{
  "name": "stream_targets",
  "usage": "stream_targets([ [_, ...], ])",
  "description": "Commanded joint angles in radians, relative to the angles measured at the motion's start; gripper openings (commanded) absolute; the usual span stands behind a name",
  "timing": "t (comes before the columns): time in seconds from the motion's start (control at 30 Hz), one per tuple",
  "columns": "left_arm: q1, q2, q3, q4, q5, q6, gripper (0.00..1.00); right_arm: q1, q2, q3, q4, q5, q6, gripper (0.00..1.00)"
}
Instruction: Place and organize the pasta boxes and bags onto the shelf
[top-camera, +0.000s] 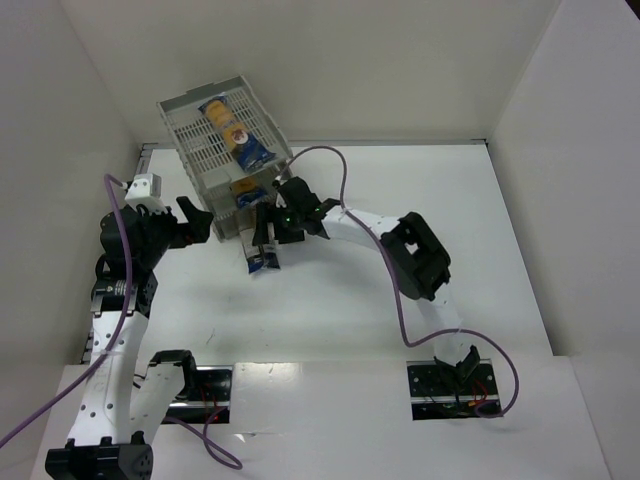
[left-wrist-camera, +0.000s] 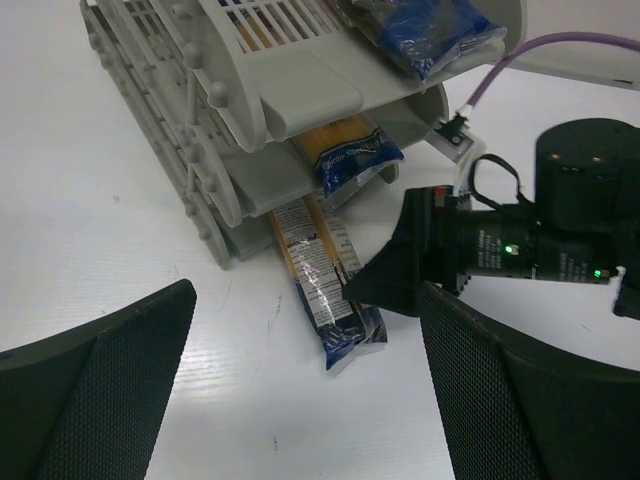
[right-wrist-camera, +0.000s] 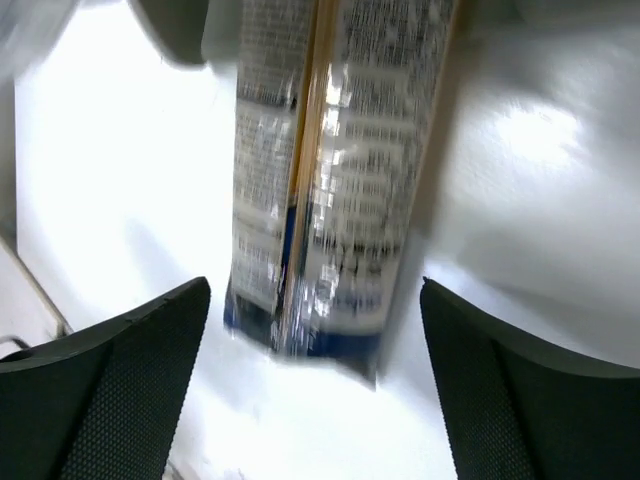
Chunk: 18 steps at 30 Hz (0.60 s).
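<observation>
Starting at the right fingers (right-wrist-camera: 120, 390), both stand spread wide, one on each side of a long narrow pasta packet (right-wrist-camera: 320, 180) with a dark blue end and a yellow-orange strip. A gap shows on both sides, so the packet is not gripped. It lies flat on the white surface (top-camera: 330, 310). This straddling pose suits either a fresh grasp or a push along the packet's length.

The packet's near end projects well out onto the surface, while its far end runs in at the lowest tier of the light grey slotted plastic three-tier rack (left-wrist-camera: 200, 130). Whether that end sits in the tray cannot be told. Judged from this, the packet is only partly stowed and needs sliding further in.

A second packet (left-wrist-camera: 350, 160) of the same kind lies in the middle tier, its blue end overhanging the front lip. A third packet (top-camera: 232, 128) lies diagonally on the top tray.

The left fingers (left-wrist-camera: 100, 390) are spread fully with nothing between them, and hover above the surface just beside the rack's near-left side. That position would let them brace the rack against a push, since a light plastic rack is likely to slide.
</observation>
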Motion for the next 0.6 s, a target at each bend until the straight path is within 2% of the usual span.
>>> stream_targets([
  [0.0, -0.002, -0.015, -0.007, 0.043, 0.010, 0.004, 0.99, 0.000, -0.189, -0.069, 0.066, 0.034, -0.053, 0.91],
  [0.07, -0.002, -0.015, -0.007, 0.043, 0.010, 0.004, 0.99, 0.000, -0.272, -0.158, 0.048, 0.055, -0.096, 0.91],
  [0.13, -0.002, -0.038, -0.016, 0.032, 0.020, -0.007, 0.99, 0.010, -0.331, -0.257, 0.028, 0.110, -0.134, 0.83],
  [0.2, -0.002, -0.052, -0.016, 0.022, 0.020, -0.007, 0.99, 0.021, -0.407, -0.322, 0.008, 0.127, -0.228, 0.70],
  [0.23, -0.002, -0.063, -0.027, 0.022, 0.029, -0.016, 0.99, 0.032, -0.426, -0.375, 0.008, 0.127, -0.260, 0.47],
  [0.3, -0.002, -0.075, -0.039, 0.022, 0.029, -0.016, 0.99, 0.088, -0.437, -0.417, 0.022, 0.098, -0.381, 0.29],
  [0.33, -0.002, -0.084, -0.039, 0.022, 0.029, -0.025, 0.99, 0.111, -0.417, -0.426, 0.034, 0.080, -0.435, 0.17],
  [0.37, -0.002, -0.084, -0.039, 0.022, 0.029, -0.025, 0.99, 0.160, -0.394, -0.405, 0.034, 0.080, -0.479, 0.14],
  [0.47, -0.002, -0.084, -0.049, 0.022, 0.029, -0.044, 0.99, 0.214, -0.281, -0.306, 0.046, 0.118, -0.636, 0.14],
  [0.57, -0.002, -0.095, -0.039, 0.011, 0.020, -0.044, 0.99, 0.214, -0.144, -0.169, -0.022, 0.167, -0.705, 0.07],
])
